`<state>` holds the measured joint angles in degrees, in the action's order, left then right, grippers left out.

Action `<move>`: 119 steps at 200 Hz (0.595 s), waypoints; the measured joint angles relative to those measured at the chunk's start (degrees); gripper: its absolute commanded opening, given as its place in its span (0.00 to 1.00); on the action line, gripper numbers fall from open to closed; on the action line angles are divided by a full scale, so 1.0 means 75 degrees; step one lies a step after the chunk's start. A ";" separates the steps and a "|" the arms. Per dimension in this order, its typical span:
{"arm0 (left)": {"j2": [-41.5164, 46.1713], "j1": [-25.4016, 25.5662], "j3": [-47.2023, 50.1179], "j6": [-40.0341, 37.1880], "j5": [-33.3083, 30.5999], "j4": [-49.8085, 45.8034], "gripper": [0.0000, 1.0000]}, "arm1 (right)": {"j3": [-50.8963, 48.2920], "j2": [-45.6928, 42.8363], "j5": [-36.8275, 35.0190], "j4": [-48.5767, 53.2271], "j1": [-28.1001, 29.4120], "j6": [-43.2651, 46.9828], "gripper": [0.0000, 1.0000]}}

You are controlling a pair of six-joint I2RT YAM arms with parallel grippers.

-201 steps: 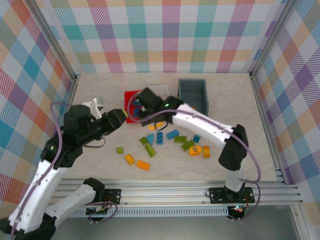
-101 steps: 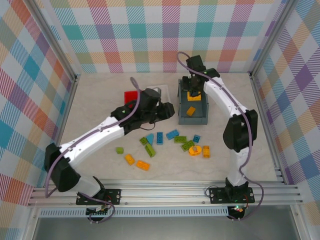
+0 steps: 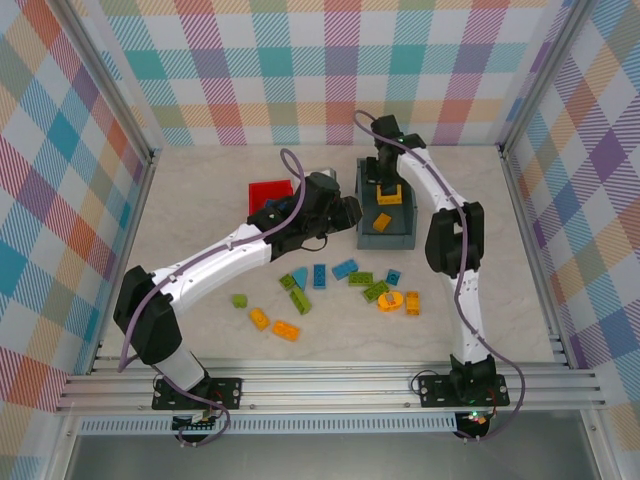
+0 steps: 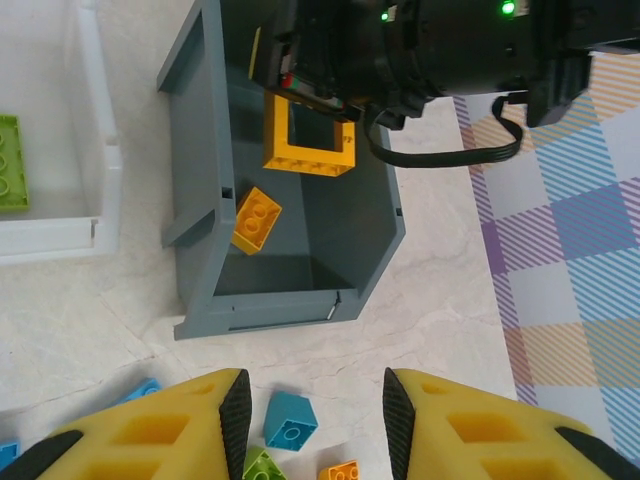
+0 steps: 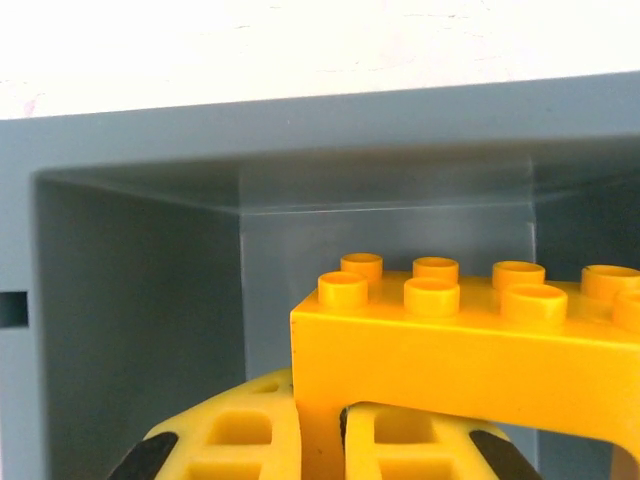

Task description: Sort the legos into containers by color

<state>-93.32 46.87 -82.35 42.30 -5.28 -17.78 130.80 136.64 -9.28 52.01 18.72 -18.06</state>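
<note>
While the right gripper (image 5: pixel 322 440) hangs inside the large dark grey plastic bin (image 5: pixel 130 300), its fingers pinch one wall of the yellow square plastic frame piece (image 5: pixel 470 350) | frame: beyond fingertips, studs facing away | left gripper (image 4: pixel 315 415): part open, empty, just before that bin.

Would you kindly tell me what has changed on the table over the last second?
The right end effector swung from beside the red bin to the grey bin, where it clamps the yellow frame. The left end effector, open, reached rightward toward that bin. The loose bricks stayed put.
</note>
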 measured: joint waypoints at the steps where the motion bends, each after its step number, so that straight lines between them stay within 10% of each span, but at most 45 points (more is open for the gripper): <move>1: 0.0003 0.0000 0.0000 0.0000 0.0000 0.0000 0.41 | 0.0006 0.0009 -0.0006 0.0003 0.0000 -0.0003 0.14; 119: 0.0146 0.0498 -0.0443 -0.0414 -0.0035 0.0207 0.43 | 0.0079 0.0242 -0.0577 0.0169 0.0052 0.0079 0.32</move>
<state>-92.23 50.61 -85.67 39.20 -5.54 -16.23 131.39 138.45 -13.61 53.28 19.11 -17.47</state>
